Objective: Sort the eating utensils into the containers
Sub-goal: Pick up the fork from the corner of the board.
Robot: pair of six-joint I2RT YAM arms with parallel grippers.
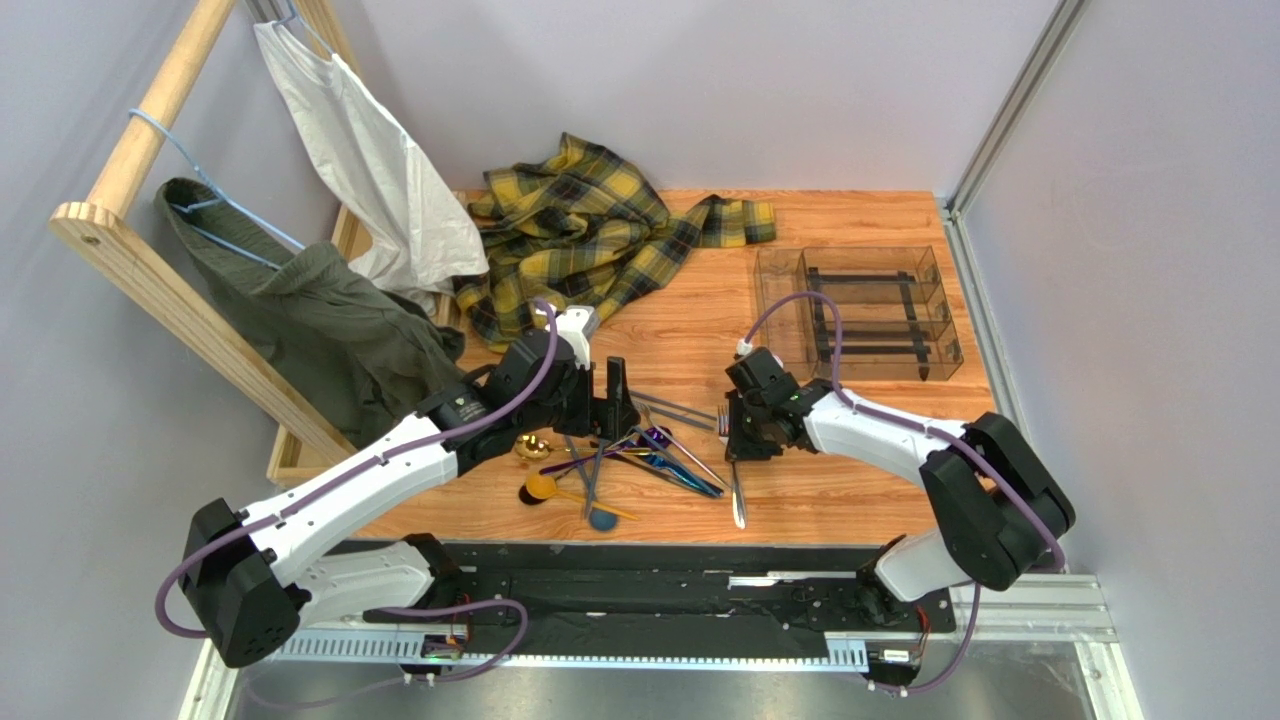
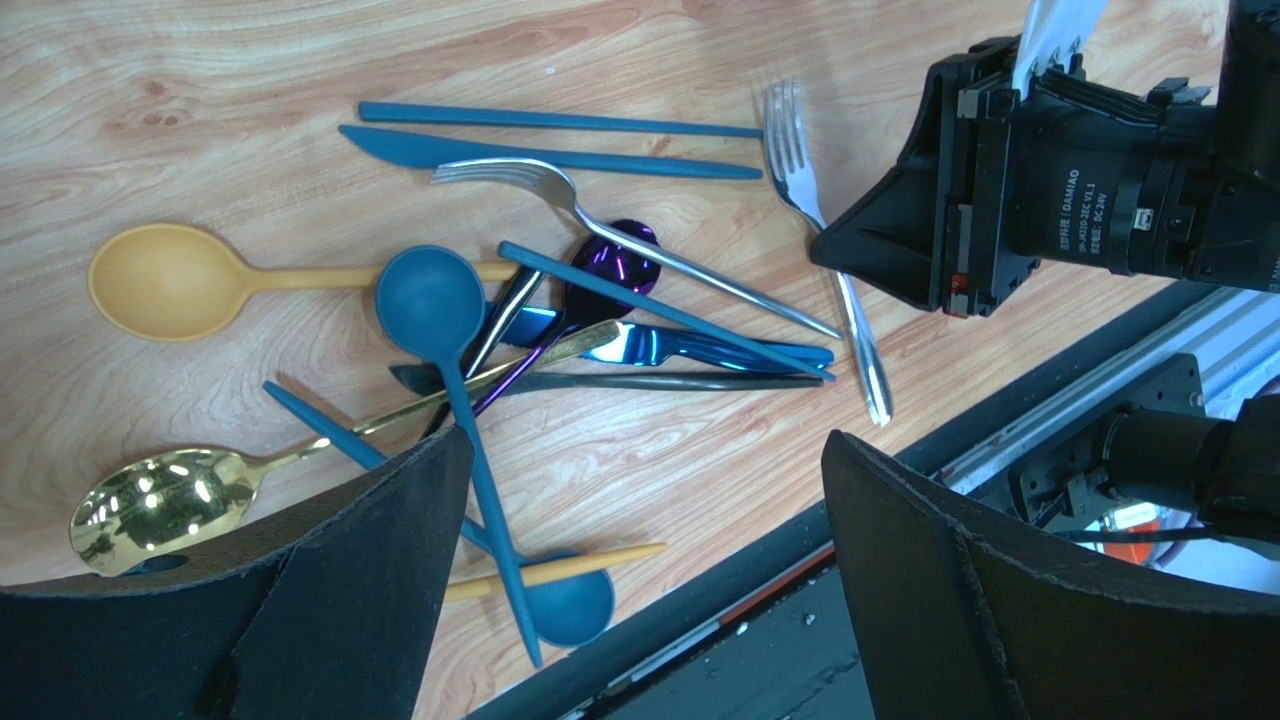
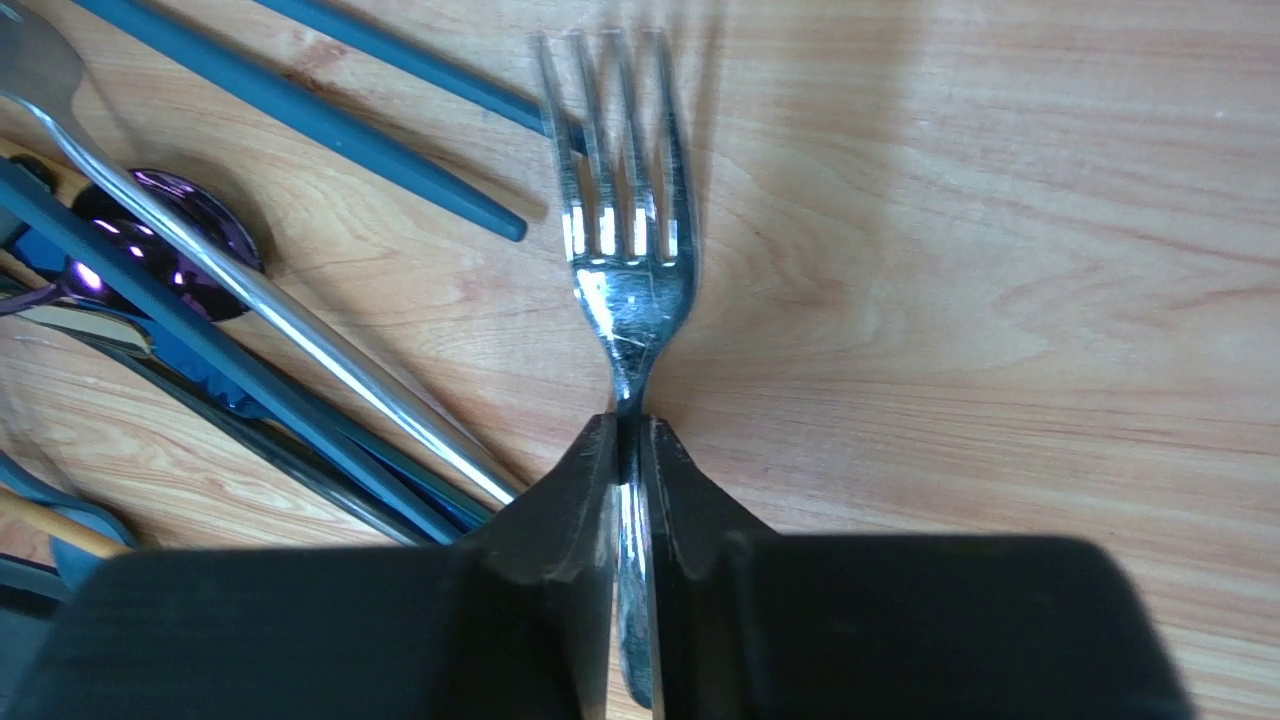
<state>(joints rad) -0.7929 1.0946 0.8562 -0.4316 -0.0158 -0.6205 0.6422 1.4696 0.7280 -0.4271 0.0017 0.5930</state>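
Fork handle only partly hidden between fingers; gold spoon handle under teal spoon.

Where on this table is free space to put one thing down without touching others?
Bare wood lies between the plaid shirt and the clear tray, and again right of the silver fork, along the near edge. It is crowded between the left gripper and the right gripper, where the cutlery pile lies crossed and overlapping.
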